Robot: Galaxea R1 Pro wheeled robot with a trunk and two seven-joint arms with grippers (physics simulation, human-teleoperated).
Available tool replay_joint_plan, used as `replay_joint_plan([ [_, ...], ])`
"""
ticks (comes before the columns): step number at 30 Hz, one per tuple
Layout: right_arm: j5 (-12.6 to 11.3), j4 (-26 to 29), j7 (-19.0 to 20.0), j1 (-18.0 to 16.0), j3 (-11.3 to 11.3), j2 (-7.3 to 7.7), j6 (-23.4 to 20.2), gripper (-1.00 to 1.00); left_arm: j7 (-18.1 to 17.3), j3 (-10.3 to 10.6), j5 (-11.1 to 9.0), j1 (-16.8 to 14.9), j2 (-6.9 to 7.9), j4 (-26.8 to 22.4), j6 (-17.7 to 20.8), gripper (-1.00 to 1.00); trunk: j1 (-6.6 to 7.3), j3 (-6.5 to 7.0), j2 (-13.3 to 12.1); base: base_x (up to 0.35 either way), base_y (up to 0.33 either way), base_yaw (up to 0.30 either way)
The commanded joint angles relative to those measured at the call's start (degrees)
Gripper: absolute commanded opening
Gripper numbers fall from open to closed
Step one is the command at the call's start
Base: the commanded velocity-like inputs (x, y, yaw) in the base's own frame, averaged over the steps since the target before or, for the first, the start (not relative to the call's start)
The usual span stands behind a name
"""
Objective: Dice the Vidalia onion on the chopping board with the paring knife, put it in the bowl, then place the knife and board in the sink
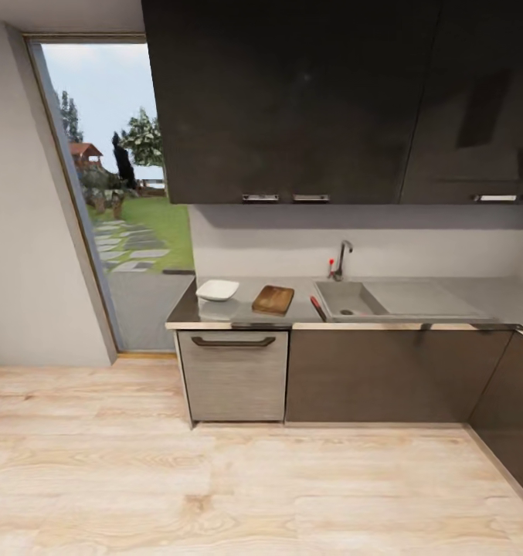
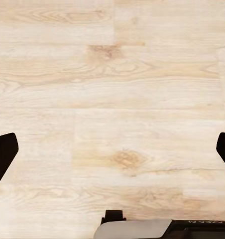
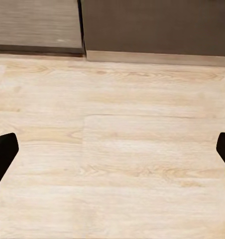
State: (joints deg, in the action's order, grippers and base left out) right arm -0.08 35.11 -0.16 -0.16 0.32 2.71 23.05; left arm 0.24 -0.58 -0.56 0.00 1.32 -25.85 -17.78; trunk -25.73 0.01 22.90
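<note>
Across the wooden floor, the dark countertop (image 1: pixel 246 313) carries the white bowl (image 1: pixel 217 289) at its left end. The brown chopping board (image 1: pixel 273 299) lies just right of the bowl. The paring knife (image 1: pixel 317 307), with its red handle, rests between the board and the grey sink (image 1: pixel 369 300). A chrome tap (image 1: pixel 342 259) stands behind the basin. The Vidalia onion is hidden from here. My left gripper (image 2: pixel 112 154) and right gripper (image 3: pixel 112 154) both hang open over bare floor, with black fingertips (image 2: pixel 3 154) (image 3: pixel 3 154) far apart and nothing between them.
A pale drawer front with a dark handle (image 1: pixel 232 374) sits under the bowl, and dark cabinet doors (image 1: pixel 385 374) run to its right. Dark wall cabinets (image 1: pixel 292 100) hang above. A tall window (image 1: pixel 118 193) stands at the left. Another cabinet run (image 1: pixel 516 417) juts out at the right.
</note>
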Motion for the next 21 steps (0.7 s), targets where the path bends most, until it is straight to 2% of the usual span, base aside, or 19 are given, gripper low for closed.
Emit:
replay_joint_plan([
  [1, 0.0, 0.0, 0.0, 0.0, 0.0, 0.01, 0.2, 1.00, 0.0, 0.0, -0.1, 0.0, -0.01, 0.0, -0.2, 1.00, -0.05, -0.01, 0.0, 0.326, 0.000, 0.000],
  [21, 0.0, 0.0, 0.0, 0.0, 0.0, 0.01, 0.2, 1.00, 0.0, 0.0, -0.1, 0.0, 0.00, 0.0, -0.2, 1.00, -0.05, -0.01, 0.0, 0.326, 0.000, 0.000],
])
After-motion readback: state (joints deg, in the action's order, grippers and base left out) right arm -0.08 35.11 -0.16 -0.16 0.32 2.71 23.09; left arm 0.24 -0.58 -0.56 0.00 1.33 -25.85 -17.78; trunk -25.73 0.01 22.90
